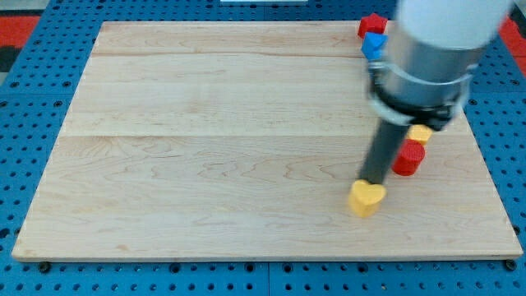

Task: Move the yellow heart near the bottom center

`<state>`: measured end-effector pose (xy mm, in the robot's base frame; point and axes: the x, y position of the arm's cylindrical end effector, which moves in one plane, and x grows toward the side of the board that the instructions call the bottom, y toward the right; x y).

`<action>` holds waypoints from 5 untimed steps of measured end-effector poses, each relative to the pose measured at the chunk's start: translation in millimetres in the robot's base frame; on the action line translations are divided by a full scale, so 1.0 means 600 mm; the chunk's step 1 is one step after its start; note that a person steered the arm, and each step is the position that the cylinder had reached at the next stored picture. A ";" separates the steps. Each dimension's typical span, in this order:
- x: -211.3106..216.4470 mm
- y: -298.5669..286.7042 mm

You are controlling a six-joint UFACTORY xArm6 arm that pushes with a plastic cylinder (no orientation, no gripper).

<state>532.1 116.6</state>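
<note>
The yellow heart (pixel 366 197) lies on the wooden board (pixel 222 148) at the view's lower right of centre. My tip (pixel 374 182) rests just above the heart, at its upper right edge, touching or nearly touching it. The dark rod rises from there into the grey and white arm (pixel 427 57) at the view's upper right.
A red block (pixel 408 157) sits just right of the rod, with another yellow block (pixel 421 132) above it, partly hidden by the arm. A red block (pixel 372 24) and a blue block (pixel 375 44) lie near the board's top right edge.
</note>
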 end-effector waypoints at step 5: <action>0.067 -0.115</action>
<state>572.2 47.5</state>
